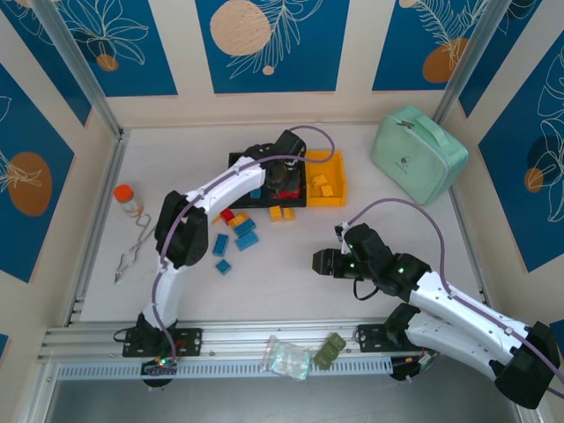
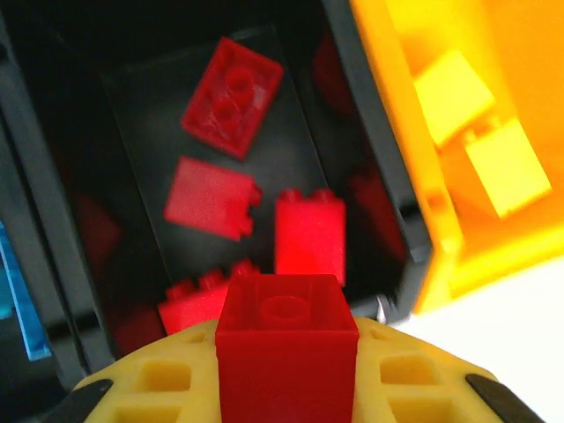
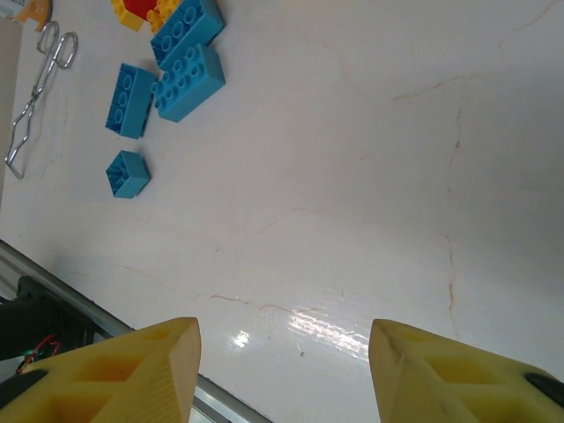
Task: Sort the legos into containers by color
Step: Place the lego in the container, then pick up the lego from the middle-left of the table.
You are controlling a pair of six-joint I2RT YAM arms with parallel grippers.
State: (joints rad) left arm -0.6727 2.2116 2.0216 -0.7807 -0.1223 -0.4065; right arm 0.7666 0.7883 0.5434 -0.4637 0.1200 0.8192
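Left gripper (image 2: 286,392) clamped narrow on a red brick (image 2: 286,339), pinched between the yellow fingers (image 2: 159,388). Top view: left gripper (image 1: 284,182) hangs over the row of containers (image 1: 238,159) at the far middle of the table (image 1: 291,300), above the middle one.

Bins, from the left wrist view:
- middle black bin (image 2: 379,189): four red bricks on the floor. One lies flat, hollow underside up, at the far end (image 2: 232,97); one is smooth-faced beside it (image 2: 211,196); one sits nearer the right wall (image 2: 308,236); one is partly hidden behind the held brick (image 2: 196,301).
- yellow bin (image 2: 405,132): touching the black bin's right wall, with two yellow bricks visible (image 2: 449,92) (image 2: 507,167). Top view shows the yellow bin (image 1: 337,199) at the right end of the row.
- left black bin (image 2: 40,264): a sliver of blue (image 2: 13,295) at the frame edge; can't tell the count.

Right gripper (image 3: 282,370) has its fingers spread with nothing between them, over bare table. Top view puts it (image 1: 319,262) well apart from the bins, on the near right.

Loose legos sit on the table just in front of the bins: blue ones (image 1: 245,234), a red one (image 1: 227,214), orange-yellow ones (image 1: 275,212).
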